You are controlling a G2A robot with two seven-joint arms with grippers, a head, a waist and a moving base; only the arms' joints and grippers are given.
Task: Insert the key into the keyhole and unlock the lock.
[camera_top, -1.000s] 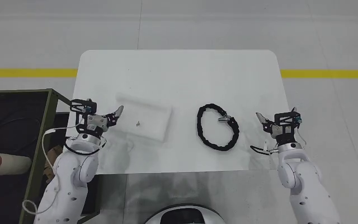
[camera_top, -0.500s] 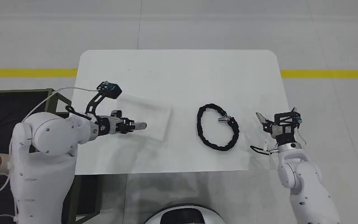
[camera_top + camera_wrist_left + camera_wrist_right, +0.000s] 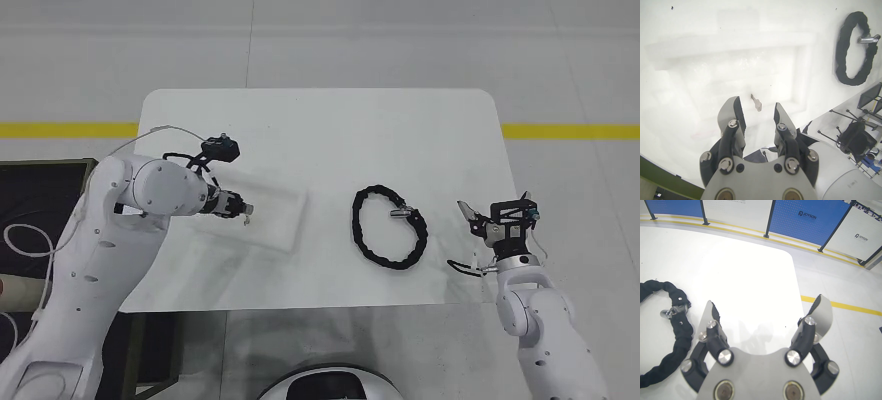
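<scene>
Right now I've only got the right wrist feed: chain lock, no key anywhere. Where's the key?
Observer: The key sits in a white foam tray, on the robot's left of the chain lock.
Operator: Lying flat?
Observer: No. Its blade is stuck in the foam and its head is free.
Operator: Is anything gripping it?
Observer: No. The left tool is open over the tray, and the key shows between its fingers, not gripped.
</scene>
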